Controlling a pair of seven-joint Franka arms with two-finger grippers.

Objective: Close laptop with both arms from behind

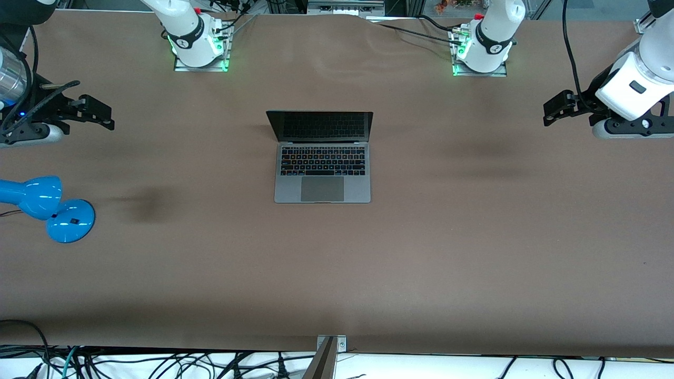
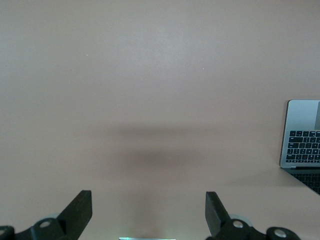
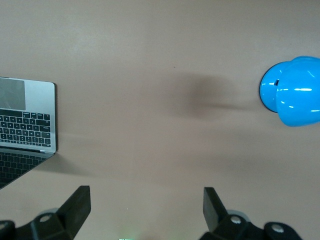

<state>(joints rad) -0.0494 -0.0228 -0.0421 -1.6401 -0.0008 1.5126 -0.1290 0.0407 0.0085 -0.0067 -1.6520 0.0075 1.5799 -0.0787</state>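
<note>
Nothing is started: the laptop (image 1: pixel 322 158) stands open at frame centre; the left tool (image 1: pixel 559 108) at right edge and right tool (image 1: pixel 95 113) at left edge hang wide open, empty. Next, both must reach the lid's back.

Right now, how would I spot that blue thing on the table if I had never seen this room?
Start at the open laptop in the middle of the brown table. Look toward the right arm's end of the table, a little nearer the front camera, for the desk lamp. It is the only glossy bright blue object, with a round base and bulbous head.

Brown table (image 1: pixel 474 252) — blue desk lamp (image 1: pixel 47 208) — evenly lit.
</note>
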